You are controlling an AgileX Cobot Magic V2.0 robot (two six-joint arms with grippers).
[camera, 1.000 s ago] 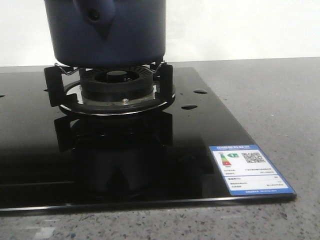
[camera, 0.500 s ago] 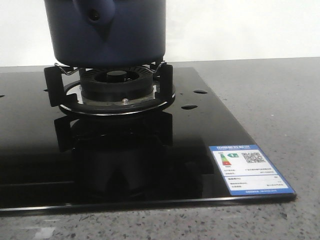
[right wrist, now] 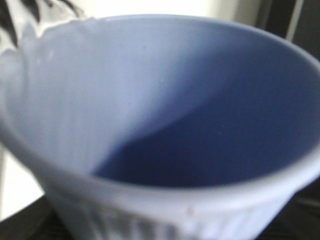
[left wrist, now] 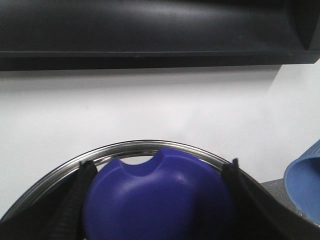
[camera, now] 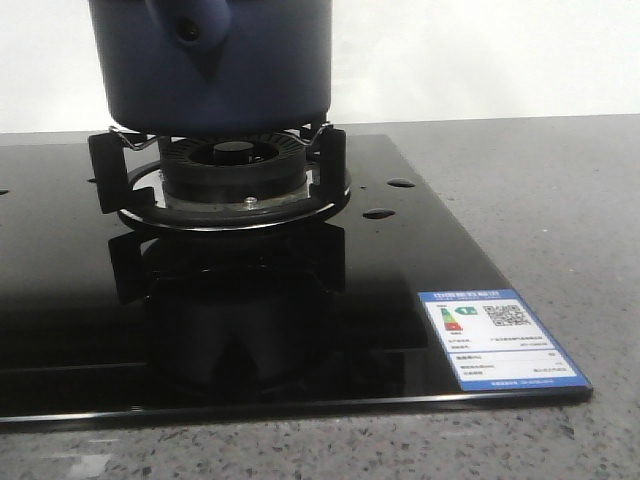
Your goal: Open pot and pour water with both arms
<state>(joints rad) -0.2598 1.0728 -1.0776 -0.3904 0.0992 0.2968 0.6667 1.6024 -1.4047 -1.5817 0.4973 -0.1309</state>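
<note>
The navy-blue pot (camera: 215, 65) stands on the gas burner (camera: 235, 165), its pointed handle mount (camera: 190, 30) facing me. Its top is cut off in the front view, where neither gripper shows. In the left wrist view my left gripper (left wrist: 157, 200) is shut on the lid's deep-blue knob (left wrist: 160, 195), with black fingers (left wrist: 75, 200) on both sides. The lid's shiny metal rim (left wrist: 145, 147) arcs behind the knob. In the right wrist view a pale blue ribbed cup (right wrist: 125, 100) fills the frame, held in my right gripper (right wrist: 160, 225), whose fingers are mostly hidden. I cannot see water in it.
The burner sits on a glossy black glass cooktop (camera: 300, 300) with a blue-and-white energy label (camera: 497, 337) at its front right corner. A grey speckled counter (camera: 540, 180) lies around it. A black hood (left wrist: 150, 30) hangs on the white wall. The pale cup (left wrist: 305, 185) shows beside the lid.
</note>
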